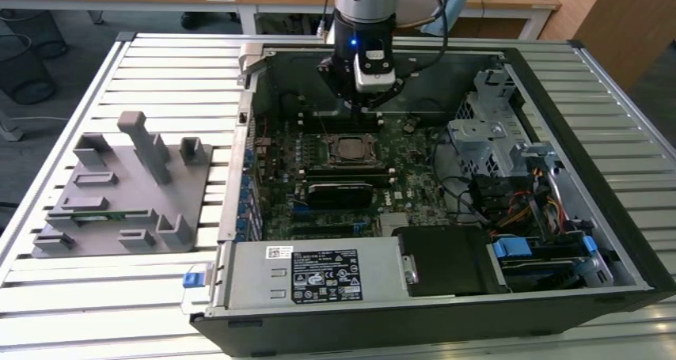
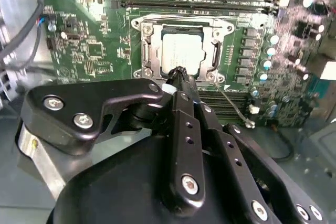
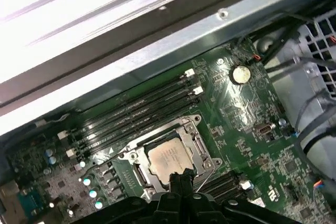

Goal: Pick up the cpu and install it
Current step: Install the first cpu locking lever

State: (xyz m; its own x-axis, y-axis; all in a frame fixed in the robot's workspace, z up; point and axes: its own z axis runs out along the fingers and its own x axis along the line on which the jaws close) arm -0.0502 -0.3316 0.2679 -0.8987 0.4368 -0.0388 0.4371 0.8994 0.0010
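Left to right across the exterior view:

- Worktop [image 1: 158, 75]: one slatted top carries everything.
- Gray fixture [image 1: 116, 190]: one, at the exterior view's left. It holds one green memory stick [image 1: 100, 214], well apart from the work.
- Computer case [image 1: 423, 320]: one, lying open, with the board facing up.
- Cpu [image 1: 349, 148]: you have one. It sits flat in the one socket [image 2: 147, 51] at the middle of the board, silver plate up. It is also visible in the second wrist view [image 2: 181, 51] and the first wrist view [image 3: 167, 157].
- Lever [image 2: 233, 109]: one thin wire, standing out free beside the socket.
- Tool [image 1: 366, 111]: one arm, one tool, so there is no choice of side. The fingertips are brought together, with nothing visible between them.

Key relation: in the exterior view the cpu lies just on the near side of the tool and slightly toward that view's left. In both wrist views the tool's tip [image 2: 178, 72] [image 3: 181, 178] overlaps the near edge of the cpu. I can't tell whether the tip is touching it or hovering above it.

The cpu is square, so it has no long axis to line up with. Its edges run parallel to the memory slots [image 3: 131, 111]. I judge the cpu to be seated in its place.
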